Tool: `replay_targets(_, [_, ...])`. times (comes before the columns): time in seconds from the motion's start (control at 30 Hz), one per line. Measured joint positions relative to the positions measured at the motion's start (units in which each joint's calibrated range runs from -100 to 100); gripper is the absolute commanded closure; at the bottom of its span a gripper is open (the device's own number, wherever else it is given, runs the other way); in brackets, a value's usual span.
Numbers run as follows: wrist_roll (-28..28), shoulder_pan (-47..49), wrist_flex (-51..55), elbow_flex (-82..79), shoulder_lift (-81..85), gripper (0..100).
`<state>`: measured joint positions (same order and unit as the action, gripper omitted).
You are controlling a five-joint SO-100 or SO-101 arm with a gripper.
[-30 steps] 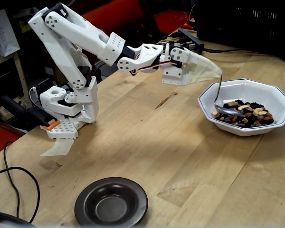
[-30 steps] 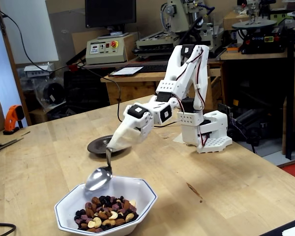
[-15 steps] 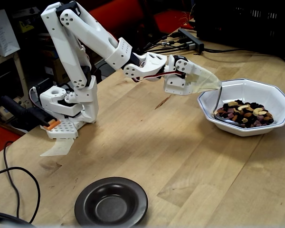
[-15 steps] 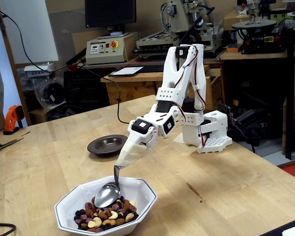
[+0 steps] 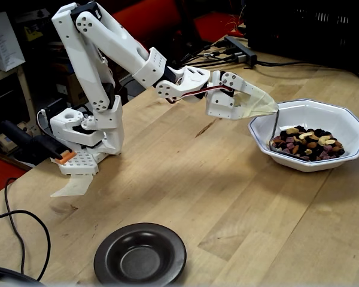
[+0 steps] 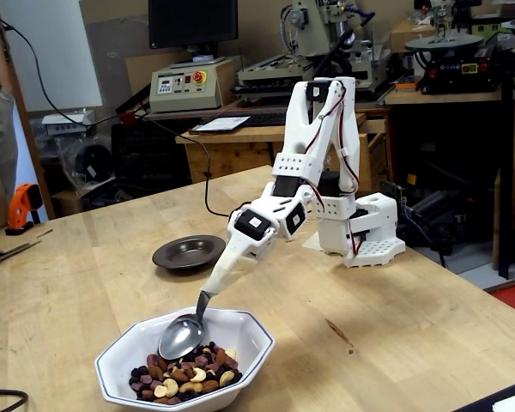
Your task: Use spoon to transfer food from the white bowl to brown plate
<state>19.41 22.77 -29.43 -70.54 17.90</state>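
Since half a second ago we record only a slight shift: the wrist has tipped a little lower and the spoon [image 6: 183, 332] lies flatter against the food [image 6: 182, 375]; bowl and plate are unmoved.

Views compared: one fixed view shows the spoon's mirror-bright oval bowl resting on the far side of the nut heap, its face toward that camera; in the other, only the thin handle [image 5: 274, 127] shows, dropping behind the white bowl's wall.

Arm: white printed links, shoulder raised, elbow folded, forearm reaching out and angled down to the white bowl [image 5: 347, 119]. The fingers [image 5: 273, 108] are pinching the spoon's handle tip, pressed together around it under a pale translucent cover.

White bowl: glossy, octagonal, thin dark rim line, directly below the fingers. Food: pale cashews, brown almonds, dark purple and black bits, heaped inside, just under the fingers.

Brown plate [image 5: 140, 255]: round, shallow, dark, glossy, raised rim; well apart from the fingers, back beyond the arm's base side on the pale wooden surface [image 5: 215, 197].
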Motion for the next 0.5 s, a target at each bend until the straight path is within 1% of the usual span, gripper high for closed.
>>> replay_targets(0.3, [0.39, 0.00, 0.08, 0.00, 0.00, 96])
replay_targets(0.5, [3.66, 0.00, 0.08, 0.00, 0.00, 96])
